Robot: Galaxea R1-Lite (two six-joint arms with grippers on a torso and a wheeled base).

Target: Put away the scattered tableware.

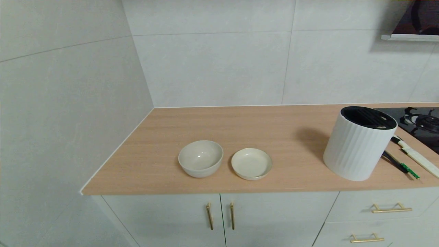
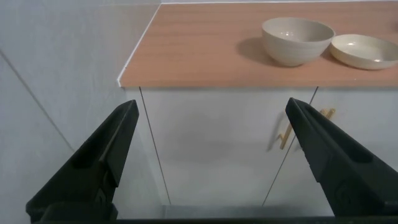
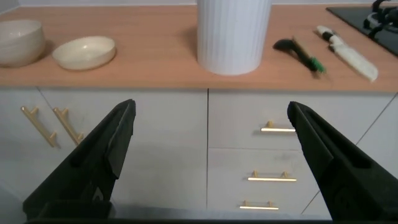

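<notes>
A cream bowl and a shallow cream dish sit side by side near the front edge of the wooden counter. A white ribbed holder with a black slotted top stands at the right. Beside it lie a black utensil with a green tip and a white-handled knife. My left gripper is held open above counter height, facing the counter, with the bowl and dish to its right. My right gripper is open too, above counter height, facing the holder.
A black gas hob sits at the counter's far right. Tiled walls close off the left side and the back. Cabinet doors with gold handles and drawers lie below the counter.
</notes>
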